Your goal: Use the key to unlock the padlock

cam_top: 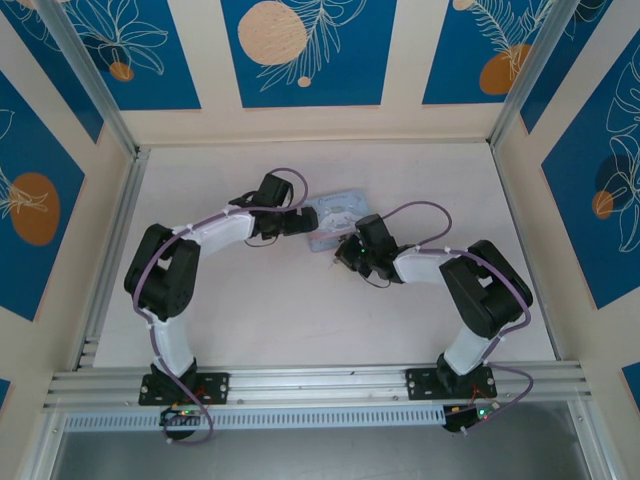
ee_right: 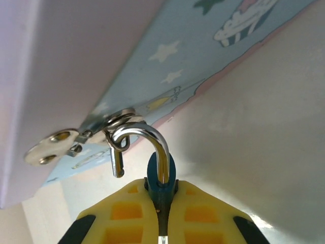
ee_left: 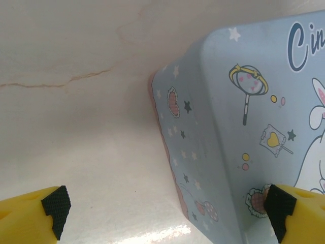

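Right wrist view: right end effector [ee_right: 161,203] clenched on padlock [ee_right: 161,175], shackle sprung free but hooked through tin box [ee_right: 203,56] hasp. Left end effector [ee_left: 165,208] released, straddling box corner. Risk: tugging drags the box

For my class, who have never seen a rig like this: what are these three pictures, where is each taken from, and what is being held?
Two robot arms stand bolted at a table's near edge. The overhead picture shows both reaching a light blue cartoon-printed tin box. The other two pictures come from cameras on the wrists. The left gripper is open, one yellow finger beside the tin box, the other over its lid. The right gripper is shut on the small blue padlock; its steel shackle hooks through the box's metal clasp. I cannot make out a key.
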You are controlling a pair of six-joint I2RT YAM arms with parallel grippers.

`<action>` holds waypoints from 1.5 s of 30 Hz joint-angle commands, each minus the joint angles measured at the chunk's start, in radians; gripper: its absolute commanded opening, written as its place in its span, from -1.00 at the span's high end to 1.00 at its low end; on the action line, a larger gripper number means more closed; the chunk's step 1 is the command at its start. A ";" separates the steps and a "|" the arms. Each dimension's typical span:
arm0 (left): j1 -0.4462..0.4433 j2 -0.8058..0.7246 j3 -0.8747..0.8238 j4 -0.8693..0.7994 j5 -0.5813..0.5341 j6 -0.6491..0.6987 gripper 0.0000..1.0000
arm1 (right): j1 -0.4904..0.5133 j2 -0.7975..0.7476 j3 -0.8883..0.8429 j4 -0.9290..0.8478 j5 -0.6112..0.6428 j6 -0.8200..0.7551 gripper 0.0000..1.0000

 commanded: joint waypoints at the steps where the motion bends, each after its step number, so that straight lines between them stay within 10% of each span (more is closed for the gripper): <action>1: -0.020 0.034 -0.058 -0.104 -0.026 0.000 -0.96 | -0.017 0.014 0.015 0.100 0.021 0.091 1.00; 11: -0.022 0.057 -0.061 -0.118 -0.020 -0.015 -0.86 | -0.106 0.051 0.017 0.188 -0.003 0.058 1.00; 21: -0.021 0.070 -0.052 -0.124 -0.008 -0.029 -0.82 | -0.271 0.081 0.127 0.089 -0.311 -0.184 1.00; 45: -0.020 0.099 0.082 -0.192 -0.002 0.009 -0.86 | -0.295 -0.064 -0.067 -0.140 -0.276 -0.329 1.00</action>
